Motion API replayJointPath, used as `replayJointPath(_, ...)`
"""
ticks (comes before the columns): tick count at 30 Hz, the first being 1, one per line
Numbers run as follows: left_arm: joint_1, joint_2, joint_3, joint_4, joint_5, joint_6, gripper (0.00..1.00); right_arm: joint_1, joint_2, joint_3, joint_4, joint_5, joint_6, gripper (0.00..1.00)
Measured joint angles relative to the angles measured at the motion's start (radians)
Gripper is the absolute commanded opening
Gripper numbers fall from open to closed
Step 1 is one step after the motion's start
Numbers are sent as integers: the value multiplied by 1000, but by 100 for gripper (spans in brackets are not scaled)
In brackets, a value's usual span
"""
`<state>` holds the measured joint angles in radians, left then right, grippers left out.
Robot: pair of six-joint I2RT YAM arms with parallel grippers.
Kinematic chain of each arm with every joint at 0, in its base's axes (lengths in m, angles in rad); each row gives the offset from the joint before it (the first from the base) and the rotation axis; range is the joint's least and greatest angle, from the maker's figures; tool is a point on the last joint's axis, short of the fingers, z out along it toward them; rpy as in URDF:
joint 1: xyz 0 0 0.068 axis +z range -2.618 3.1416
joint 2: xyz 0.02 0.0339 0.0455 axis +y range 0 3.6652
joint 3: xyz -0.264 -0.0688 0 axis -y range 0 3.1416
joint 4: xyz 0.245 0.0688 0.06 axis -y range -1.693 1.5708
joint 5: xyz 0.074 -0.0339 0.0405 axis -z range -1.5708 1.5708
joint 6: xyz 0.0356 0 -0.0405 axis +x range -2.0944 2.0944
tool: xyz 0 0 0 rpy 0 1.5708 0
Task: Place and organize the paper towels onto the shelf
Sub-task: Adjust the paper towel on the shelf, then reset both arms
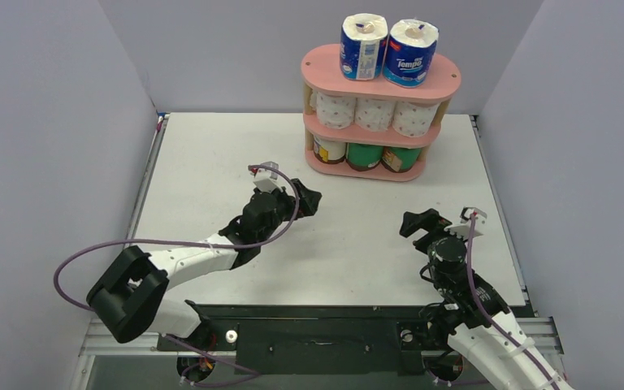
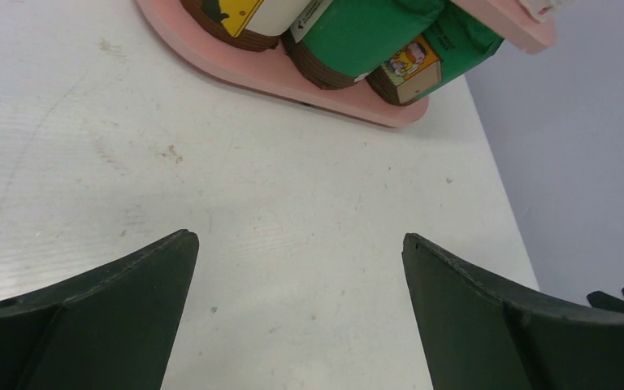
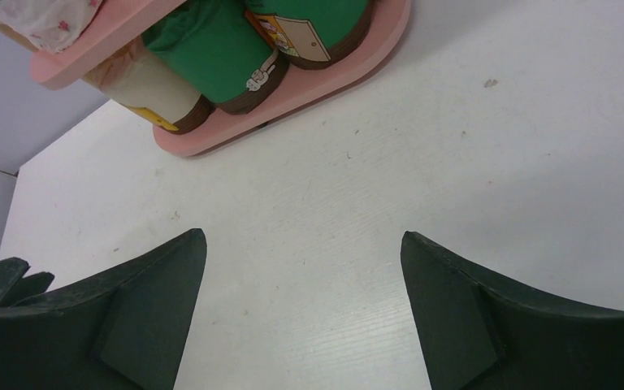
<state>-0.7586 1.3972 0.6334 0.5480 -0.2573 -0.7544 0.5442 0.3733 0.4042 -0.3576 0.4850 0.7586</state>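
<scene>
Shelf [image 1: 321,69] – stands upright at the far edge of the table [image 1: 211,162], right of centre, nearer the far right corner than the far left. All eight rolls are on it.

Top tier: two blue-white rolls [image 1: 363,47] [image 1: 410,53], upright, side by side and touching.
Middle tier: three pink-dotted rolls [image 1: 335,110] [image 1: 374,114] [image 1: 414,118] in a row, filling the board from end to end.
Bottom tier: cream-wrapped roll [image 1: 328,150] at the left end, then two green-wrapped rolls [image 1: 363,156] [image 1: 400,158] to its right. The wrist views show these three packed close, their brown bases on the pink bottom board (whether they press against each other cannot be told).

Left gripper [image 1: 309,199] – over the middle of the table, on the near side of the shelf's left end, apart from it. Jaws spread wide; the left wrist view shows only bare white tabletop between the two dark fingers [image 2: 114,309], with the shelf's bottom tier ahead.

Right gripper [image 1: 413,223] – over the near half of the table, toward the right edge, well apart from the shelf. Jaws likewise wide apart, holding nothing; the right wrist view shows tabletop between the fingers [image 3: 487,317] and the shelf's bottom tier beyond, at upper left.

Neither arm touches the shelf or any roll. The tabletop carries small scuffs and specks near the shelf.
</scene>
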Motion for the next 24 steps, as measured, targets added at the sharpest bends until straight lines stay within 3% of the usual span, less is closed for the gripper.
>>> replayJointPath(7,0,-146,60,-351,-126,29,97,1,-11,0,38,-15,75,86)
replayJointPath(10,0,-228,58,-428,-206,56,97,1,-5,0,62,-33,81,86)
replayJointPath(15,0,-370,-126,-276,-402,65,97,1,83,19,93,-50,76,87)
replayJointPath(19,28,-378,-248,-203,-478,163,97,1,122,20,125,-56,75,87)
replayJointPath(21,89,-383,-252,-207,-471,199,97,1,122,20,135,-51,77,87)
replayJointPath(24,266,-415,-251,-201,-431,240,97,1,119,20,149,3,122,87)
